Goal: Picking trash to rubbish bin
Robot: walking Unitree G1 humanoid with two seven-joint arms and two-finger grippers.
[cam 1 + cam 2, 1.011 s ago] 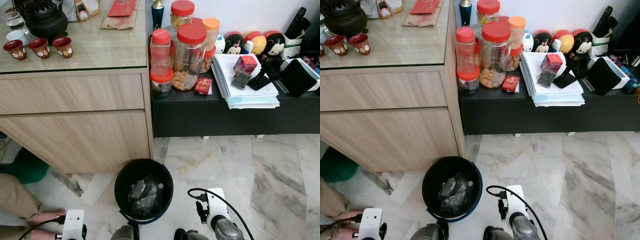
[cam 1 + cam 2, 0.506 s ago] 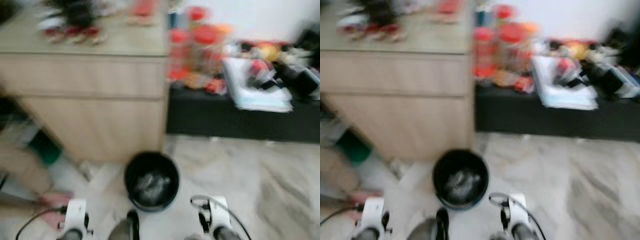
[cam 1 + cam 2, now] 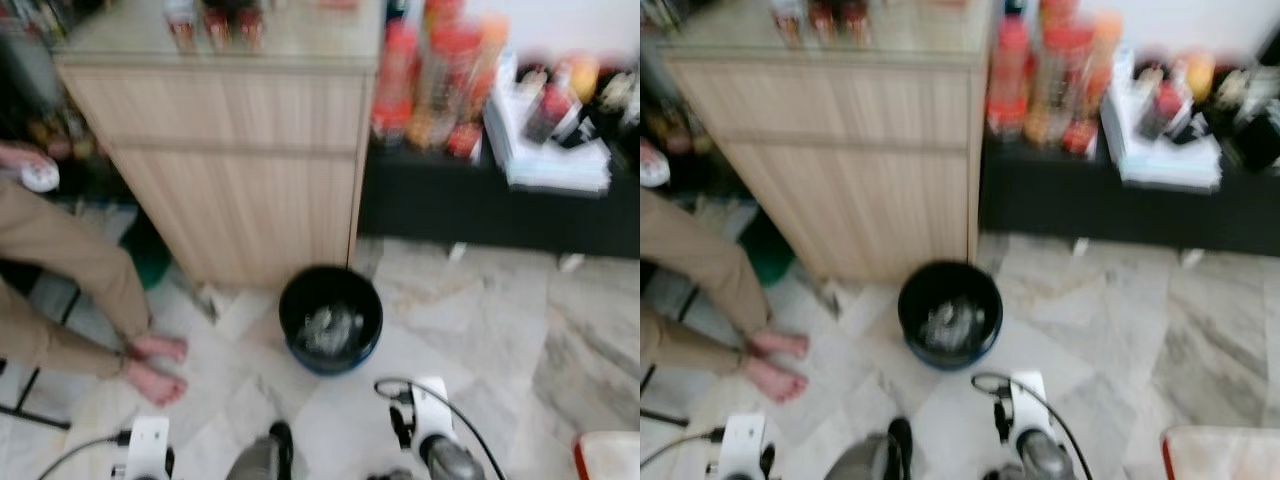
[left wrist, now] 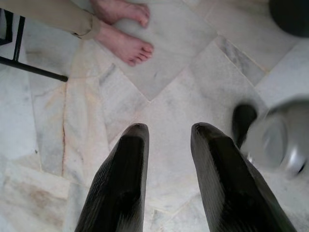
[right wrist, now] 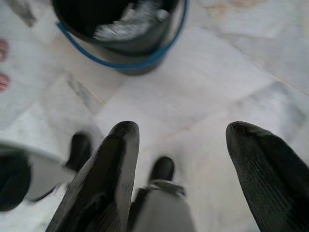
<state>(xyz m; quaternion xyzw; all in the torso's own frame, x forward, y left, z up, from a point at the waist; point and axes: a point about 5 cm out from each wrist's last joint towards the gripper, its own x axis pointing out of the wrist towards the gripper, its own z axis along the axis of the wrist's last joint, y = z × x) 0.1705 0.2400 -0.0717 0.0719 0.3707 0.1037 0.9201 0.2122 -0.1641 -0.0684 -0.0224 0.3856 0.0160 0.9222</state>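
Observation:
A black rubbish bin (image 3: 330, 318) with a blue handle stands on the marble floor in front of the wooden cabinet. Crumpled silvery plastic trash (image 3: 328, 328) lies inside the bin (image 5: 120, 29). Both arms hang low at the bottom of the eye views, nearer to me than the bin. My left gripper (image 4: 170, 129) is open above bare floor tiles with nothing between its fingers. My right gripper (image 5: 182, 128) is open too, holds nothing, and points at the floor just short of the bin.
A person sits at the left, with trouser legs and bare feet (image 3: 155, 365) on the floor near a black chair leg (image 4: 29, 65). Behind the bin are the cabinet (image 3: 240, 170) and a black low shelf (image 3: 480, 200) crowded with jars and papers. A white and red object (image 3: 610, 455) lies at bottom right.
The whole picture has shifted and blurred: the camera has drawn back and turned left. The bin now sits farther off, and the person's legs have come into view. Both grippers hang as before.

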